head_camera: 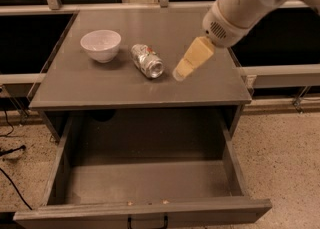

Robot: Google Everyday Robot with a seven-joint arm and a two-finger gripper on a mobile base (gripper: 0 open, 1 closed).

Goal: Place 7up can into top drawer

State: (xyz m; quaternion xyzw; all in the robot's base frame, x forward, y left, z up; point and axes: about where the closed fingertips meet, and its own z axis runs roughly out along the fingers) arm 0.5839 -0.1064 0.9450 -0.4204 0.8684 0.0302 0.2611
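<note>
The 7up can (147,61) lies on its side on the grey cabinet top (100,85), a little left of centre, dented and silvery with green and red marks. My gripper (180,73) hangs at the end of the white arm (240,3), slanting down to the left. Its beige tip is well above the cabinet top, a short way right of the can and not touching it. It holds nothing. The top drawer (55,168) is pulled wide open below the cabinet top. Nothing shows inside it. Its dark handle (147,220) sits at the bottom edge of the view.
A white round bowl (100,45) stands on the cabinet top left of the can. Metal rails (280,70) run along both sides and behind the cabinet. Dark cables (10,148) lie on the speckled floor at the left.
</note>
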